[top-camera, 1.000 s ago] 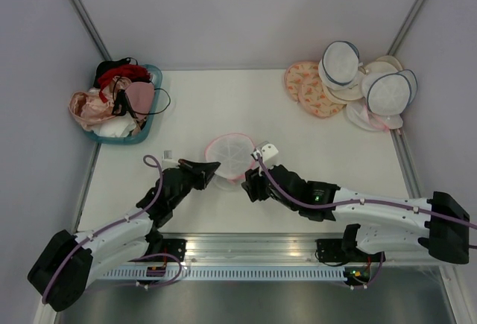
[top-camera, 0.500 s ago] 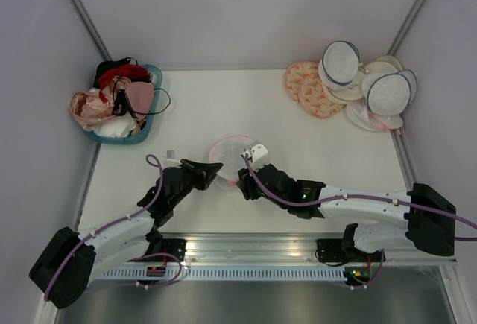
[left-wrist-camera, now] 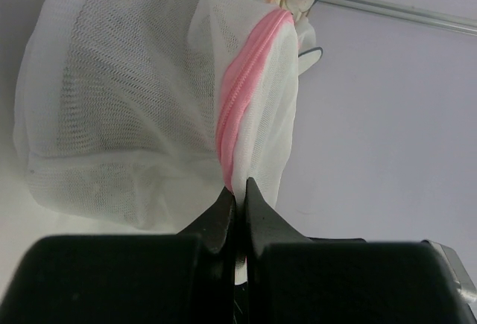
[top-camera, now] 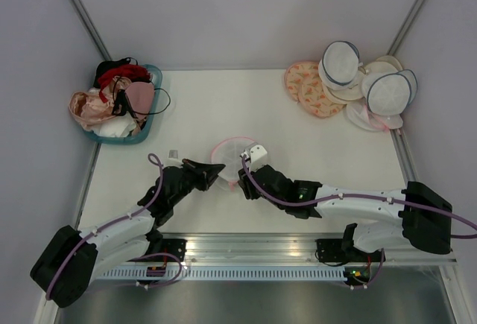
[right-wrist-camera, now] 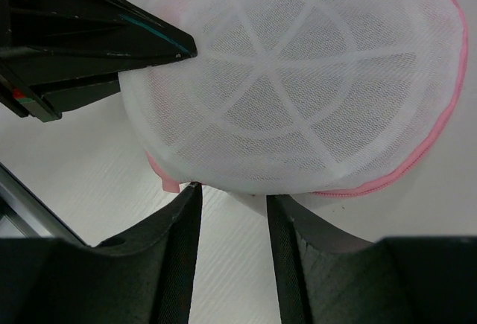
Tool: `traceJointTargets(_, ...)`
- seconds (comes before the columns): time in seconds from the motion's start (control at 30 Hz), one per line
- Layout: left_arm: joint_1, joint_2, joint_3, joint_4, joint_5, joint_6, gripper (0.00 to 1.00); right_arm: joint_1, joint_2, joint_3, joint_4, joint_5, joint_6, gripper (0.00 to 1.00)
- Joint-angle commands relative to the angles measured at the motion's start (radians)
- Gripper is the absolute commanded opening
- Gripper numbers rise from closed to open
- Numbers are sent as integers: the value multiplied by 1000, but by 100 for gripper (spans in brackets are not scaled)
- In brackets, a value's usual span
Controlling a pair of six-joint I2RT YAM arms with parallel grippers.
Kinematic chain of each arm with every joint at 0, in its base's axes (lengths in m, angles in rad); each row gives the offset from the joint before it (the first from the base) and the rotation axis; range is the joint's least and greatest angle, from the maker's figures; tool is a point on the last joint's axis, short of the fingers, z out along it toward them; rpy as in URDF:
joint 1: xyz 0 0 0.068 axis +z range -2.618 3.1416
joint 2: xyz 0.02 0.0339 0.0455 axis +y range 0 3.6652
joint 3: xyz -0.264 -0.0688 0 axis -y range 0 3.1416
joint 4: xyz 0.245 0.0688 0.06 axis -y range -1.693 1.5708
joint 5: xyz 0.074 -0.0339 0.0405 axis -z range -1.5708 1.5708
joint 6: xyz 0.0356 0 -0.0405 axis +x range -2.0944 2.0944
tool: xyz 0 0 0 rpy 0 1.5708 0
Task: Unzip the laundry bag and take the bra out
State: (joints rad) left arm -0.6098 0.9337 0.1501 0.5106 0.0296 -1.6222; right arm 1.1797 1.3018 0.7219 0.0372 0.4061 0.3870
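Observation:
The laundry bag [top-camera: 232, 150], a white mesh dome with a pink zip rim, is held up between both arms. My left gripper [top-camera: 218, 169] is shut on its left edge; in the left wrist view the fingertips [left-wrist-camera: 238, 192] pinch the mesh right beside the pink zip [left-wrist-camera: 242, 86]. My right gripper [right-wrist-camera: 231, 194] stands open at the bag's near edge, with a small fold of white fabric hanging just between its tips. A short pink tab [right-wrist-camera: 170, 184] on the rim sits beside its left fingertip. The bra is hidden.
A teal basket [top-camera: 146, 132] heaped with pink, red and black bras stands at the back left. Round white bags and orange-patterned discs [top-camera: 350, 82] lie piled at the back right. A metal rail [top-camera: 246, 246] runs along the near edge.
My right gripper has moved left up to the bag's near edge and its jaws have narrowed. The left gripper keeps its hold on the rim.

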Motion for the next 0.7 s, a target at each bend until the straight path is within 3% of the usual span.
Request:
traceJointTargets(0.0, 7, -35, 23, 37, 44, -41, 2, -6, 5, 5, 17, 34, -1, 46)
traceJointTargets(0.3, 8, -41, 37, 20, 73, -34, 2, -8, -3, -4, 26, 79, 6, 44)
traceJointTargets(0.4, 8, -30, 36, 22, 76, -31, 2, -8, -4, 4, 35, 91, 4, 35)
traceJointTargets(0.53, 10, -38, 26, -1, 59, -18, 2, -6, -27, 4, 33, 96, 3, 15)
traceJointTargets(0.67, 18, -61, 25, -47, 41, 13, 2, -5, -88, 14, -61, 85, 10, 2)
